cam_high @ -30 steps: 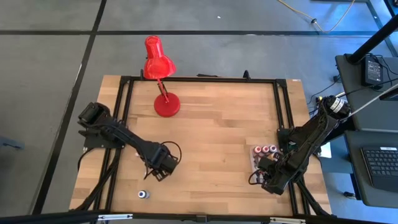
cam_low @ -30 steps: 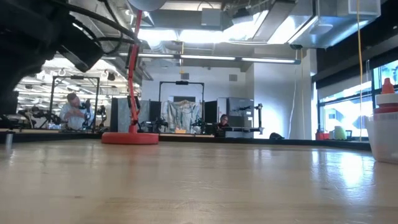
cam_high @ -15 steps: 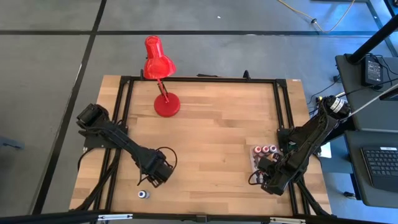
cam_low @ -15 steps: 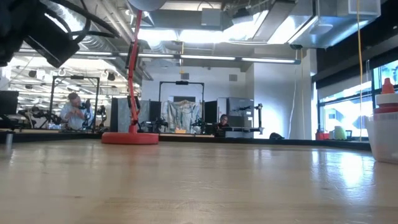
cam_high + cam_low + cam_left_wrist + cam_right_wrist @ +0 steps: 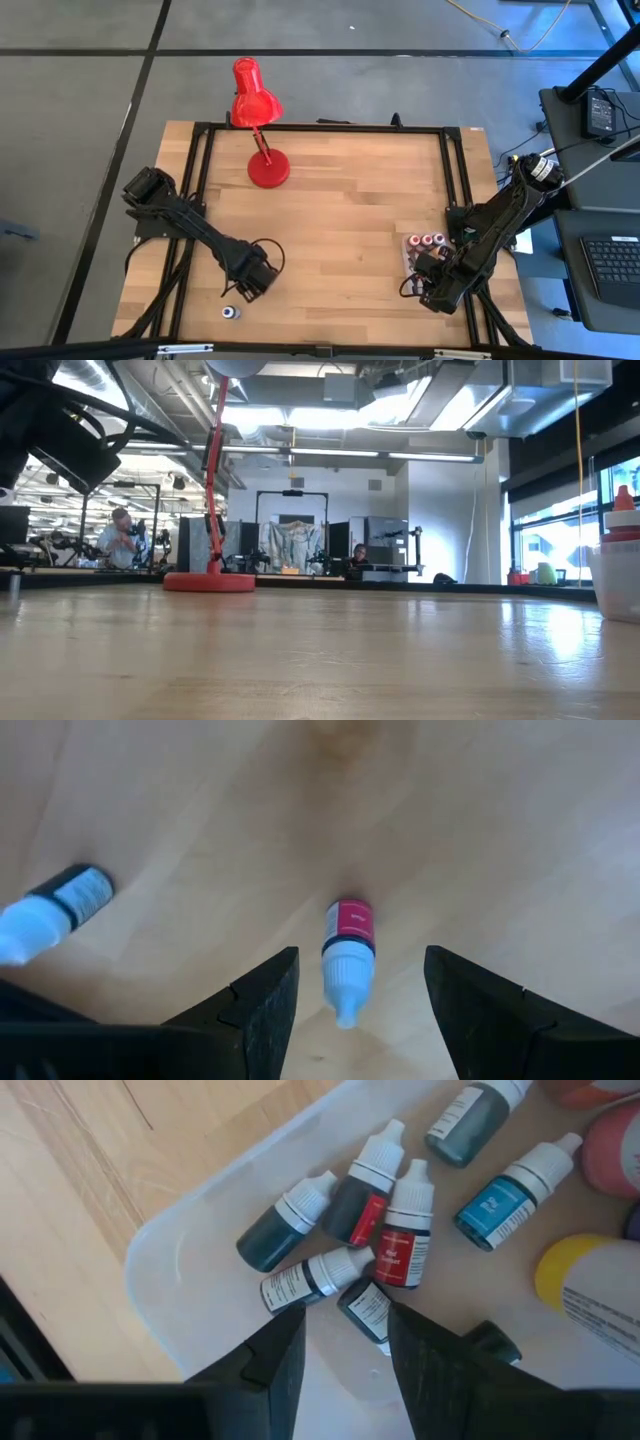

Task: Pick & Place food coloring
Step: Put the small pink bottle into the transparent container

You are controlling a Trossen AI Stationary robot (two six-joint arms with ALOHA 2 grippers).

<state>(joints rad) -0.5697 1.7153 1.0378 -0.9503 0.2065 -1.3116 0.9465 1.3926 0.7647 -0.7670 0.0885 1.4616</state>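
1. Since a second ago the left arm has swung toward the table's near left corner; its left gripper now hangs just over the wood, close to a lone bottle by the near edge.
2. From above, the right gripper sits over the clear tub at the right edge. A red lamp stands near the far edge.
3. At table height, the lamp base shows, and a person in the room behind.
4. Left wrist: fingers about half open, a red-labelled food coloring bottle lying between them, untouched; a dark-labelled bottle lies off to one side. No writing is legible.
5. Right wrist: fingers parted, gripping nothing, above the dropper bottles in the tub's corner; their label print is unreadable.
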